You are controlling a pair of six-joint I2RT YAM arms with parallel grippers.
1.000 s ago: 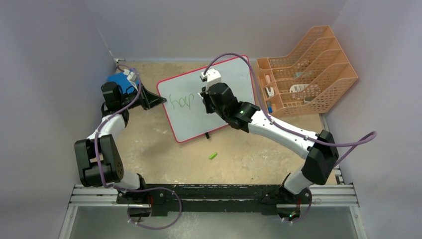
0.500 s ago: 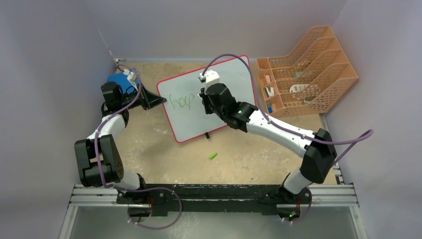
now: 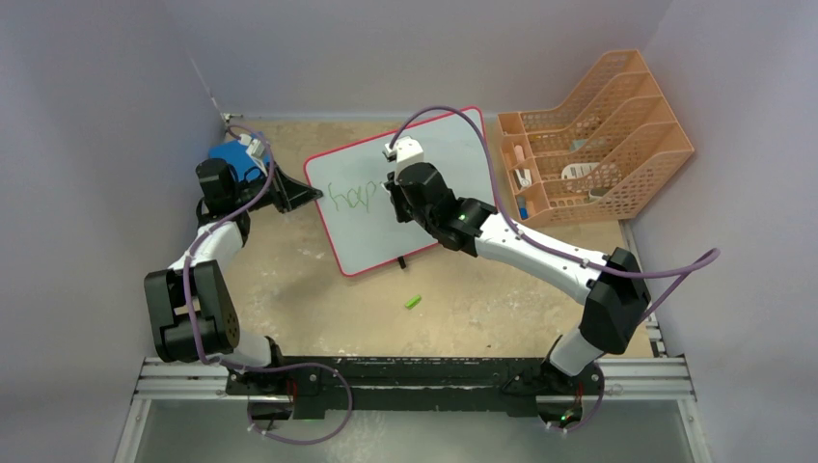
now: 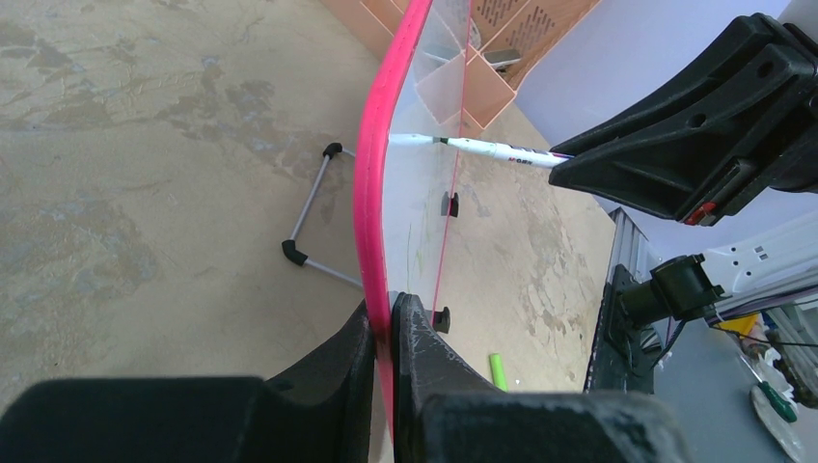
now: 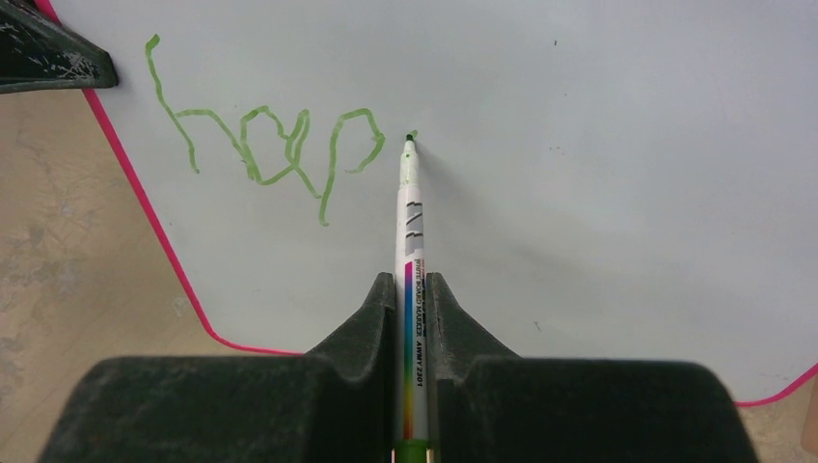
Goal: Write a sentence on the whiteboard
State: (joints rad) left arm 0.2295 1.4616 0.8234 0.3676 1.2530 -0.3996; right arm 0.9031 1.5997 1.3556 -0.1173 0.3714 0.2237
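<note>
right wrist shows right gripper pinching marker; left wrist, left gripper pinching whiteboard rim.

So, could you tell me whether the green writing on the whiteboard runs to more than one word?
No, the right wrist view shows only the green letters "hap" on the whiteboard, the marker beside them.

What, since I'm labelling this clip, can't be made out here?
- Right wrist view: the white rainbow-striped marker has its rear end cut off by the bottom edge.
- Top view: the right hand covers that marker and the end of the green lettering.
- Left wrist view: the red-rimmed white whiteboard is nearly edge-on, writing unreadable.
- Top view: items in the orange mesh file rack are too small to identify.
</note>
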